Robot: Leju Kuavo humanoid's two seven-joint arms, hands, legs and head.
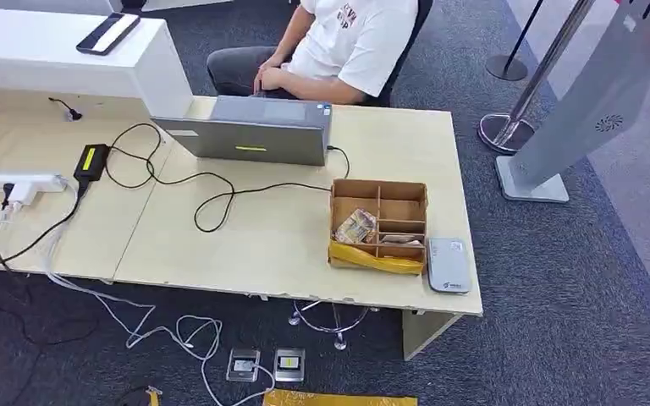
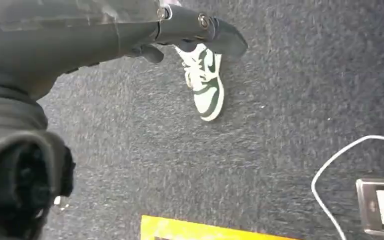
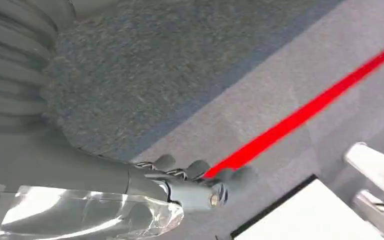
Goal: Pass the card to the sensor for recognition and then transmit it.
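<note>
A brown divided cardboard box (image 1: 379, 222) stands near the right end of the pale wooden table (image 1: 245, 245). Its near-left compartment holds a crumpled printed packet (image 1: 356, 227), and thin flat cards (image 1: 401, 241) lie in a near-right compartment. A yellow strip runs along the box's front. The grey card sensor (image 1: 448, 266) lies flat just right of the box at the table's front edge. My left hand (image 2: 195, 30) hangs over dark carpet, thumb stretched out, holding nothing. My right hand (image 3: 195, 186) hangs over grey floor beside a red line, fingers apart, also holding nothing.
A grey laptop (image 1: 254, 128) sits at the table's far side, facing a seated person (image 1: 338, 42). Black cables, a power brick (image 1: 91, 161) and a white power strip (image 1: 17, 184) lie at the left. A grey kiosk stand (image 1: 584, 101) rises at the right. A person's shoe (image 2: 205, 82) is on the carpet.
</note>
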